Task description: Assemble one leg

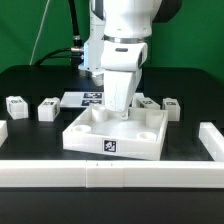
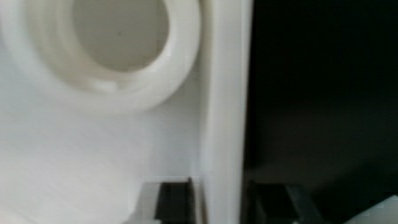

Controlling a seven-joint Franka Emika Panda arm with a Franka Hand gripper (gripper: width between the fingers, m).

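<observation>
The jaws straddle the rear wall of the tray (image 1: 85,142); whether they pinch it, I cannot tell. The nearest leg (image 1: 150,103) stands on the desk (image 1: 35,135) just beside that tray, untouched.

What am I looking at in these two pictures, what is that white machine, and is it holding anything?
The white machine is a robot arm with a two-finger gripper. One picture comes from a camera off the arm. The very close one comes from a camera on its wrist. On the black table lie a square white tray with round corner sockets, several small tagged legs, long white bars and a flat marker board. The dark fingers stand either side of the tray's wall; I cannot tell whether they pinch it. No leg is held.
</observation>
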